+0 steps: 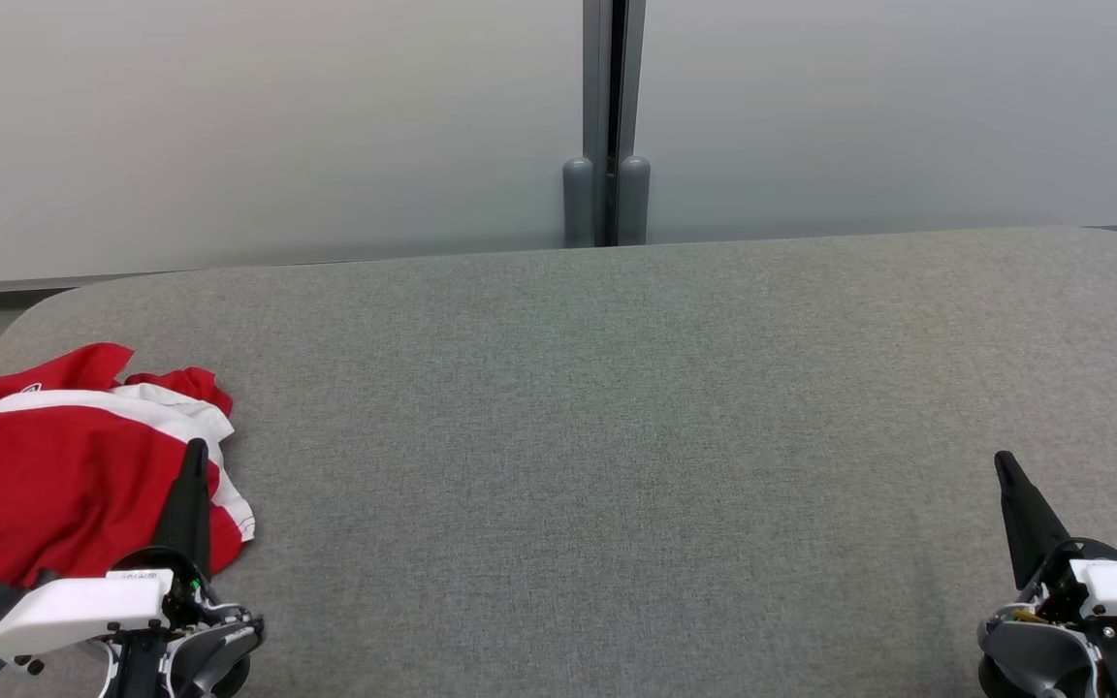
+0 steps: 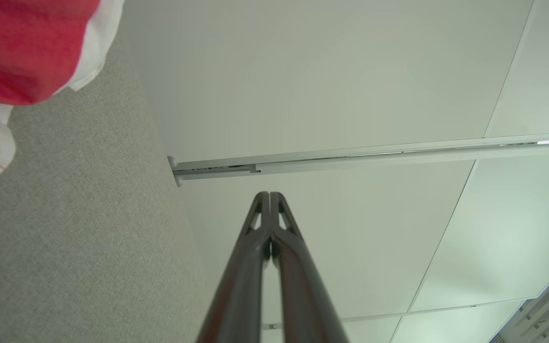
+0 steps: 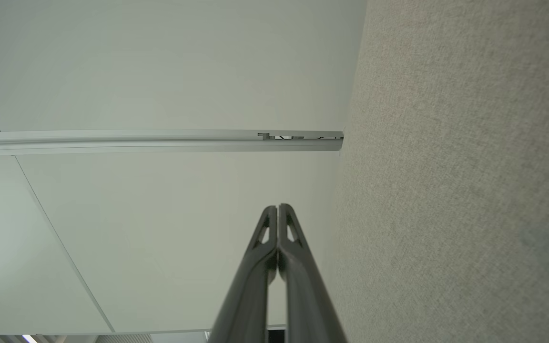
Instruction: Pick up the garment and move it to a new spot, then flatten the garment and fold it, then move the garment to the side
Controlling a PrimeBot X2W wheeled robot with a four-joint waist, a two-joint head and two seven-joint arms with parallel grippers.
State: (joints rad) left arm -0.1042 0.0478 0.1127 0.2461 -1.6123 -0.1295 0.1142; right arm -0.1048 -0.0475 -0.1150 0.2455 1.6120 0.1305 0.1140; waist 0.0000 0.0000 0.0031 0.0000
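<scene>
A broad grey fabric-covered bench [image 1: 617,407] carries a crumpled red-and-white cloth garment [image 1: 45,475] at eight o'clock. The left end effector [image 1: 196,446], fingers pressed together, empty, overlaps its hem, held well above it. The right end effector [image 1: 1003,458], likewise closed and empty, sits at four o'clock.

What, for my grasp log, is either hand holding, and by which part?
Nothing. The left hand and the right hand are both shut empty; the shirt lies loose on the table beside the left hand.
</scene>
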